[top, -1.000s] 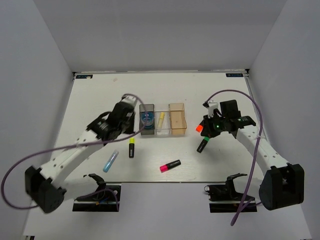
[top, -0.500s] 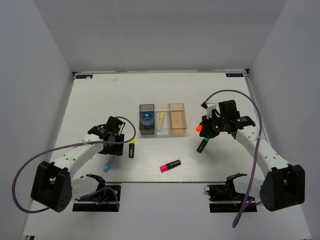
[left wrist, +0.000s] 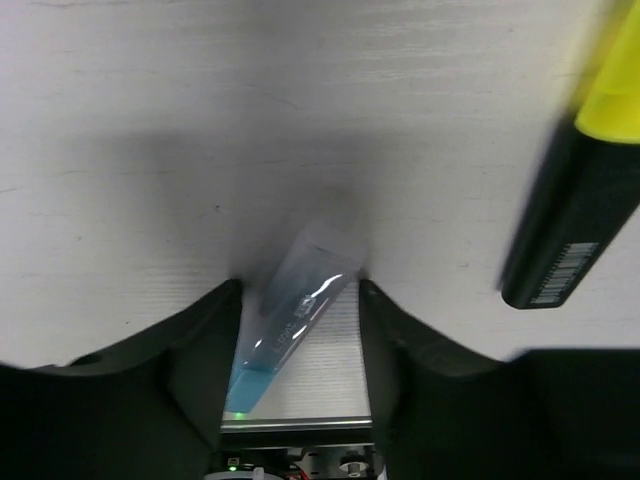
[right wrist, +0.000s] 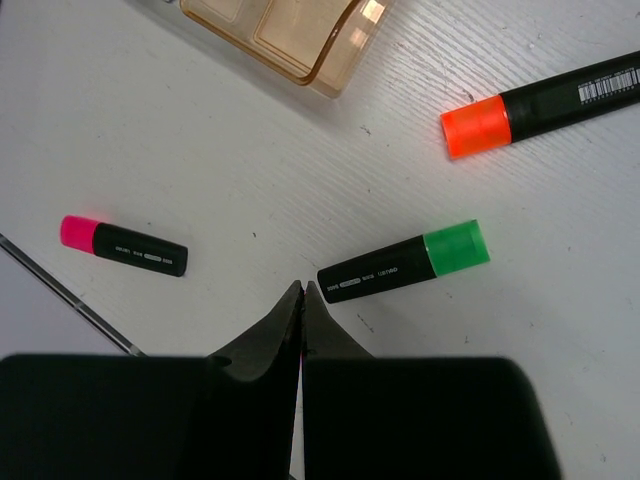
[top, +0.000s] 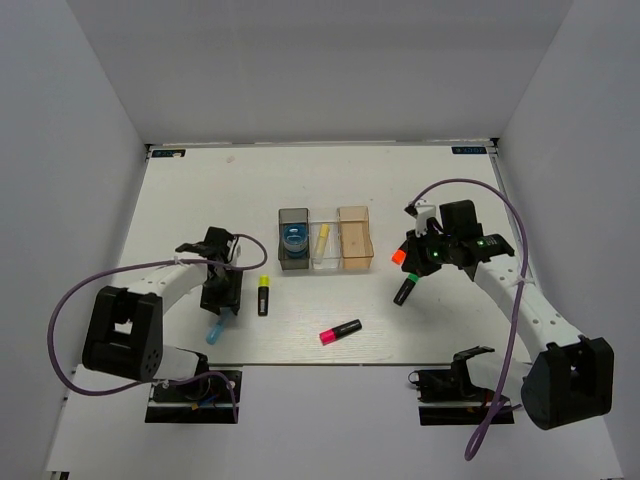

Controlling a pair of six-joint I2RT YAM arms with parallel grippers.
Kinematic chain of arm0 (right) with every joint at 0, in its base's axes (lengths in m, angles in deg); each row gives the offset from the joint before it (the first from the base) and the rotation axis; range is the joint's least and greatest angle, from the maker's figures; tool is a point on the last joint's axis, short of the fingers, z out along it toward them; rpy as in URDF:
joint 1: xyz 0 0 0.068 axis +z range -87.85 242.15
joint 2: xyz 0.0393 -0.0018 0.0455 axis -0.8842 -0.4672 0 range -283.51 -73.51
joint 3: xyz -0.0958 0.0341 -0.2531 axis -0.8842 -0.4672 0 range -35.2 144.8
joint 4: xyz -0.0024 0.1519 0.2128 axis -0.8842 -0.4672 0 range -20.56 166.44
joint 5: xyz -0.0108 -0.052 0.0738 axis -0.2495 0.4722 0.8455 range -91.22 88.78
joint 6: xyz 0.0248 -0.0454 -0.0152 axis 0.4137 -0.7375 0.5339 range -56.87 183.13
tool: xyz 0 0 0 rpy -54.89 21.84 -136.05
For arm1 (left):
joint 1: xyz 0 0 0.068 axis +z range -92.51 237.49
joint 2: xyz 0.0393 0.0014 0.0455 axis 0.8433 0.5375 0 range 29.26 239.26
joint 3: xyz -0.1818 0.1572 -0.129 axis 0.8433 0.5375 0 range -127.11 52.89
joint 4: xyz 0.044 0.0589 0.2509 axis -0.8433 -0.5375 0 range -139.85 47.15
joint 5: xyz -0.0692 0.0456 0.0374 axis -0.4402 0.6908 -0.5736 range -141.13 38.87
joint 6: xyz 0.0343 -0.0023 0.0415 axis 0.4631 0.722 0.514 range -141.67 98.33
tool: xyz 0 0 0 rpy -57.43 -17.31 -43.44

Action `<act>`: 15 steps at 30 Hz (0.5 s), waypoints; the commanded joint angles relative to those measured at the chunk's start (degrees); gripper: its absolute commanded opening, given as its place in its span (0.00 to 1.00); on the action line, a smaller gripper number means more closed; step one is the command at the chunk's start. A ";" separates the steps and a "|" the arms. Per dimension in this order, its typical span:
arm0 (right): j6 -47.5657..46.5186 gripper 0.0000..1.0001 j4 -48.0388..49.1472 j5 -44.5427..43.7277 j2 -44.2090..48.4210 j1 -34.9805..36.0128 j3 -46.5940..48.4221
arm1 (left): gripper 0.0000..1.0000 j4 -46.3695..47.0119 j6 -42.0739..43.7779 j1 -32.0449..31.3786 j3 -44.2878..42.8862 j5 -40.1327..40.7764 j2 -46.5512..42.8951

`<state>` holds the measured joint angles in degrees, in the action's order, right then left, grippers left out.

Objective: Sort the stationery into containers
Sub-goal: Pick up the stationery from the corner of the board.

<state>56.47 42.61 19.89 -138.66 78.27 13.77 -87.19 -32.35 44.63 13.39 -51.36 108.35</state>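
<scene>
Since a second ago, the left gripper (left wrist: 300, 290) has swung back from the smoky dark grey bin (top: 294, 264) and dropped over the light-blue pen (left wrist: 295, 315), which lies at 8 o'clock of that bin. Its jaws stand spread, one on each side of the pen, not closed on it. The right gripper (right wrist: 302, 295) is empty with its fingers pressed together, near the green-capped highlighter (right wrist: 405, 262) at 4 o'clock of the orange-tan bin (top: 357, 265).

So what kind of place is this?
Likely a robot lab test booth: plain white walls box in a white table, two white robot arms stand at its near edge, trailing purple cables.
</scene>
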 commanded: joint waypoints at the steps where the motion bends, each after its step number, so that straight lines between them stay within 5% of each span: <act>1: -0.82 0.00 -0.54 -0.36 1.69 -0.30 1.74 | 0.57 1.10 1.89 0.29 -0.22 -0.22 1.15; 3: -0.81 0.00 -0.98 -0.54 2.04 -0.39 1.57 | 0.46 0.92 2.15 0.03 -0.05 1.53 1.85; 7: -0.73 0.00 -0.54 -0.54 2.74 -0.39 1.39 | 0.08 0.92 1.54 0.03 -0.13 3.92 2.74; 10: -0.73 0.00 -0.63 -0.62 3.18 -0.30 1.30 | 0.00 0.57 0.49 0.03 -1.01 4.36 1.60; 12: -0.90 0.20 -0.54 -0.45 3.36 -0.39 1.13 | 0.00 -0.39 -0.56 -0.14 -2.67 3.66 -1.28; 14: -1.25 0.77 -0.63 -0.27 3.36 -0.21 1.04 | 0.00 -1.27 -1.36 -0.85 -5.47 2.78 -2.79; 15: -1.52 0.81 -0.54 -0.27 3.18 -0.21 1.04 | 0.00 -2.84 -2.32 -1.81 -6.71 2.00 -4.37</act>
<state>56.01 42.09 19.49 -136.60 78.25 13.77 -89.22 -32.48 44.17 11.40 -48.87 108.33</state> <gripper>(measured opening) 0.745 0.358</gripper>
